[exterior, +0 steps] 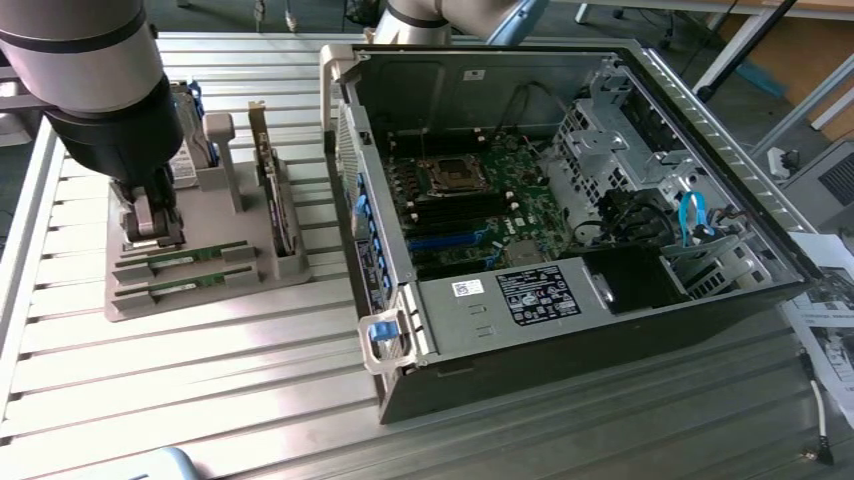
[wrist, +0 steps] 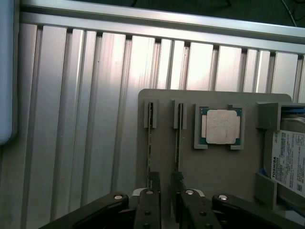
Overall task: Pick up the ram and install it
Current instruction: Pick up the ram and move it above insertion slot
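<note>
- Wrist view, closest in: the end effector (wrist: 165, 188) is released, its two dark fingers (wrist: 155, 182) standing apart with nothing gripped between them.
- Just past the fingertips, a ram stick (wrist: 150, 143) and a second ram stick (wrist: 177, 138) sit on edge in two parallel slots of a grey holder (wrist: 214, 176). Each fingertip overlaps the near end of one stick; I cannot tell whether they touch.
- Beside the second ram stick, a square silver processor (wrist: 220, 126) lies flat in its own pocket of the holder.
- Beyond the processor, a hard drive (wrist: 288, 162) with a white label stands at the holder's edge.
- Around the holder and farther off runs the ribbed aluminium bench (wrist: 71, 119).
- Exterior view, nearest: an open computer case (exterior: 534, 330) lies on its side on the bench, toward the exterior view's right, with its motherboard (exterior: 481, 200) exposed.
- Farther back, at the exterior view's left, the holder sits near the case but apart from it. Both ram sticks lie in its front slots, and neither is in the case.
- The robot arm (exterior: 94, 80) reaches down over the holder, with the end effector low at the end of the sticks toward the exterior view's left.
- An expansion card (exterior: 274, 200) stands upright in the holder on the side nearest the case.
</note>
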